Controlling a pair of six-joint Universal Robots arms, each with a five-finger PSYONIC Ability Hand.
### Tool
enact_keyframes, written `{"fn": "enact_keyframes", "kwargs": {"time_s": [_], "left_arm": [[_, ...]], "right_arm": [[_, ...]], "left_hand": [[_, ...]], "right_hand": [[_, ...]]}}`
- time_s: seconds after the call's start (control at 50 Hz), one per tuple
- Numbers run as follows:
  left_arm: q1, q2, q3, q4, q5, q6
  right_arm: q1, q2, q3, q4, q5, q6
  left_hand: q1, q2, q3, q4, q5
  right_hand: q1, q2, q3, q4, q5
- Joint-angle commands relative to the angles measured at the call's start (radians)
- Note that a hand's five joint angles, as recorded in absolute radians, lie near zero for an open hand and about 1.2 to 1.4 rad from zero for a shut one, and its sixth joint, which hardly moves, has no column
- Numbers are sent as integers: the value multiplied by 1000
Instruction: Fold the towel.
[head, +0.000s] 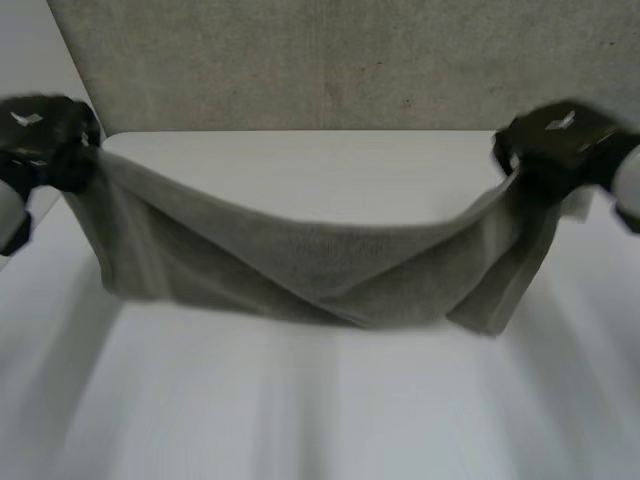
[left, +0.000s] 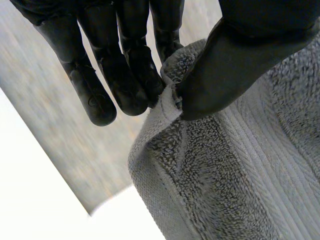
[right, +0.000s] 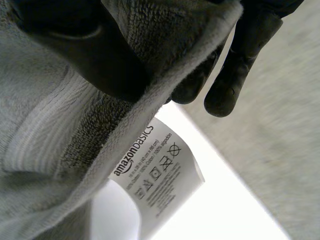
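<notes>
at towel (head: 300, 265) corners, both robot hands (head: 45, 140) (head: 560, 140) pinch.

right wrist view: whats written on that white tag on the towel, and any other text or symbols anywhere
"amazonbasics": printed on the white care label sewn to the edge of the towel.
A row of laundry care symbols beneath the brand, one of them a crossed-out circle: same label.
Fine print below the symbols: too small to read reliably.
No other readable text or numbers, apart from the size and material lines under the brand, including "100% Cotton".
</notes>
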Motion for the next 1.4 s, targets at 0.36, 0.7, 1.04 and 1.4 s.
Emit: {"fn": "enact_keyframes", "kwargs": {"time_s": [0.36,0.7,1.04,1.4], "left_arm": [[-188,-513,1100,-11,-298,-49],[-173,-492,665,45,-287,-85],[-98,-314,25,313,-177,-60],[6,53,-136,234,30,-45]], "right_arm": [[154,259,-511,-644,241,142],[124,259,-226,-645,97,161],[-26,170,190,-480,-18,-34],[-254,-171,181,-148,-308,107]], "left_hand": [[122,62,66,43,99],[122,62,66,43,99],[122,62,66,43,99],[122,62,66,43,99]], "right_hand": [[67,99,64,61,61],[67,99,64,61,61],[67,99,64,61,61],[67,99,64,61,61]]}}
